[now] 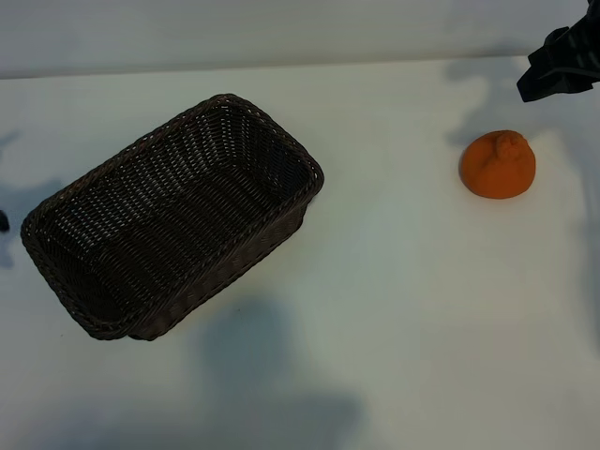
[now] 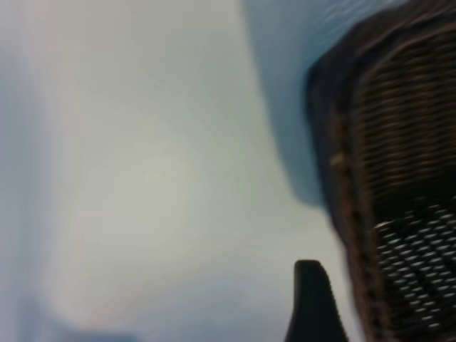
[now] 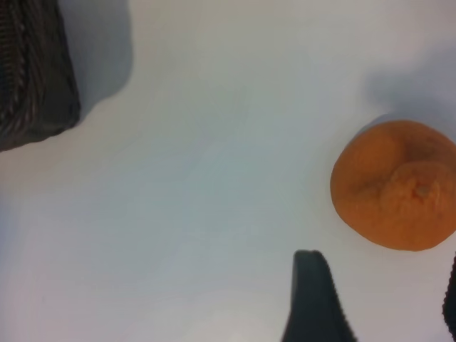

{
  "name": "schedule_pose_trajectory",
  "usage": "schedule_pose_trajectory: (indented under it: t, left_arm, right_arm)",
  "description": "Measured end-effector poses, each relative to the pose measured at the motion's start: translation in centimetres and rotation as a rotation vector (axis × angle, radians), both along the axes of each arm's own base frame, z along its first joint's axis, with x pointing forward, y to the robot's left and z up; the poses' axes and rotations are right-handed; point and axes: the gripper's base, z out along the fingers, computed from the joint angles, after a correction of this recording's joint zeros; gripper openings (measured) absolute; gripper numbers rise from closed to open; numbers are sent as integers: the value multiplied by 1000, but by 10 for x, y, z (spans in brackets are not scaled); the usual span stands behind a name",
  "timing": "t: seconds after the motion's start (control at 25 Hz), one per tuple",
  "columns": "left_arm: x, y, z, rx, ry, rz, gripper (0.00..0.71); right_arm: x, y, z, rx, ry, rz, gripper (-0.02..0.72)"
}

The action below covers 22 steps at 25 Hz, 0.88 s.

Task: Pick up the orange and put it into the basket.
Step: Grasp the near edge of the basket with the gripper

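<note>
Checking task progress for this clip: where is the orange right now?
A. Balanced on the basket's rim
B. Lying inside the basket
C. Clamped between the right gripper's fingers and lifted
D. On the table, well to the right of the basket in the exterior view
D. The orange sits on the bare white table, apart from the basket, and the right gripper hangs above it, not touching it.

Work surface: flat white table (image 1: 394, 309), matte, no markings, fills nearly the whole exterior view. Far edge meets a pale grey-white wall (image 1: 281, 33) along a straight seam running approx. level across the top. Lighting: overhead, diffuse; several soft grey shadows (image 1: 272, 375) fall on the tabletop, incl. a broad one toward the near edge and fainter ones at upper right and far left.
</note>
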Motion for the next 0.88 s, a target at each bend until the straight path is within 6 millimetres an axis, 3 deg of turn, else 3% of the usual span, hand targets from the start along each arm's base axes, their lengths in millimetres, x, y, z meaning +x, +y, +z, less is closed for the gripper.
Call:
schedule_pose_trajectory:
  t: [0.24,0.88]
  left_arm:
    - [-12,-2,-22,2,84,44,503]
    - [-6,0,-24,17,5,74,503]
  right_arm:
    - [0,0,0,0,2,1,433]
    - [0,0,0,1,3,1,433]
